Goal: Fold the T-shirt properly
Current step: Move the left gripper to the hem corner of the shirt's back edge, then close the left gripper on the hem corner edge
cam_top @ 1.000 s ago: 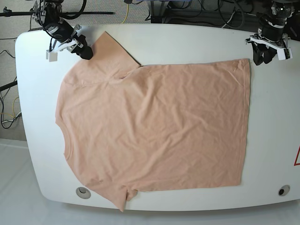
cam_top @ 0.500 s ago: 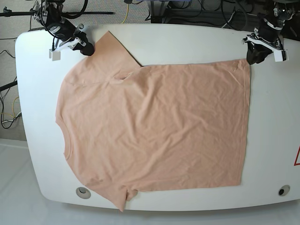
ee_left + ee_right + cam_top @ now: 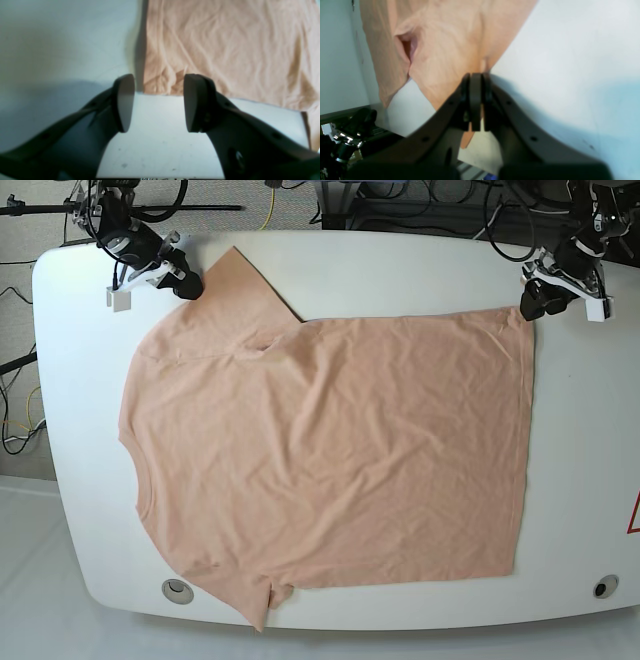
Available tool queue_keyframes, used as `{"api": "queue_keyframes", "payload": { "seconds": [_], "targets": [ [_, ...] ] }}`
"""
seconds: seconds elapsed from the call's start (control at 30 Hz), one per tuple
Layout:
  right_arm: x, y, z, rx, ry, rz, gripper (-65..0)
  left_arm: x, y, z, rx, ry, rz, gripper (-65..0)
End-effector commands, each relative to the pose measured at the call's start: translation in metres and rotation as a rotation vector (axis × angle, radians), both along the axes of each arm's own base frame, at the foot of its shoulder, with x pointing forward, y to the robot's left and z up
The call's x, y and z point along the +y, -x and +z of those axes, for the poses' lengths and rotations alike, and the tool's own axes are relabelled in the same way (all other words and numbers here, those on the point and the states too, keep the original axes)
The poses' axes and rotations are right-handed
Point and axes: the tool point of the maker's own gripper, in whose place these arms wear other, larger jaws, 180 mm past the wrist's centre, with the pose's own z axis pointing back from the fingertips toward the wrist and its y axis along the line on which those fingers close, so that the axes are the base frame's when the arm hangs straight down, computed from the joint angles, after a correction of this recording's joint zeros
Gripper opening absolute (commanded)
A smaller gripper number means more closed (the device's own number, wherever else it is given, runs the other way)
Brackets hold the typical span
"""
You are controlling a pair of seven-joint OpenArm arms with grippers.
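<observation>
White rounded table (image 3: 400,270), cables (image 3: 420,205) behind

White table (image 3: 330,265) w/ rounded corners, glossy top, fills most of base view. Peach T-shirt (image 3: 330,450) lies flat on it, spread wide, covering centre; neckline toward 9 o'clock, hem edge running along 3 o'clock side. One sleeve points to 11 o'clock, near table's far edge; other sleeve at 7 o'clock, tip right at the near edge. Fabric thin, lightly wrinkled all over, approx. smooth at hem. Bare table strip shows at 12, 3 and 9 o'clock. Round metal insert (image 3: 177,590) sits in table at 7 o'clock, just beside the lower sleeve; darker round insert (image 3: 603,587) at 4 o'clock corner. Red triangle mark (image 3: 634,516) at 3 o'clock edge, cut off.
</observation>
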Motion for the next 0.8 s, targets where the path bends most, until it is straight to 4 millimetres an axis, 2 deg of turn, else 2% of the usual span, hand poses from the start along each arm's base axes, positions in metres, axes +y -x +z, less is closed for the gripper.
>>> {"api": "queue_keyframes", "payload": {
  "seconds": [0.0, 0.2, 0.27, 0.47, 0.53, 0.67, 0.77],
  "targets": [
    [-0.003, 0.0, 0.001, 0.004, 0.012, 0.002, -65.0, 0.006, -0.007, 0.006, -0.03, -0.004, 0.008, -31.7],
    [-0.004, -0.002, 0.002, -0.003, 0.016, 0.002, -65.0, 0.013, -0.01, 0.005, -0.026, -0.007, 0.035, -27.4],
    [-0.007, -0.005, 0.005, -0.015, 0.026, 0.002, -65.0, 0.018, -0.012, 0.009, -0.047, -0.016, 0.06, -21.8],
    [-0.008, -0.008, 0.007, -0.027, 0.028, -0.001, -65.0, 0.022, -0.014, 0.008, -0.058, -0.019, 0.077, -18.3],
    [-0.009, -0.009, 0.009, -0.032, 0.032, -0.001, -65.0, 0.023, -0.015, 0.007, -0.058, -0.016, 0.075, -18.9],
    [-0.007, -0.008, 0.008, -0.029, 0.031, 0.008, -65.0, 0.016, -0.015, 0.0, -0.047, 0.02, 0.026, -33.8],
    [-0.007, -0.008, 0.008, -0.029, 0.029, 0.008, -65.0, 0.016, -0.016, 0.0, -0.054, 0.028, 0.021, -37.8]
  ]
}}
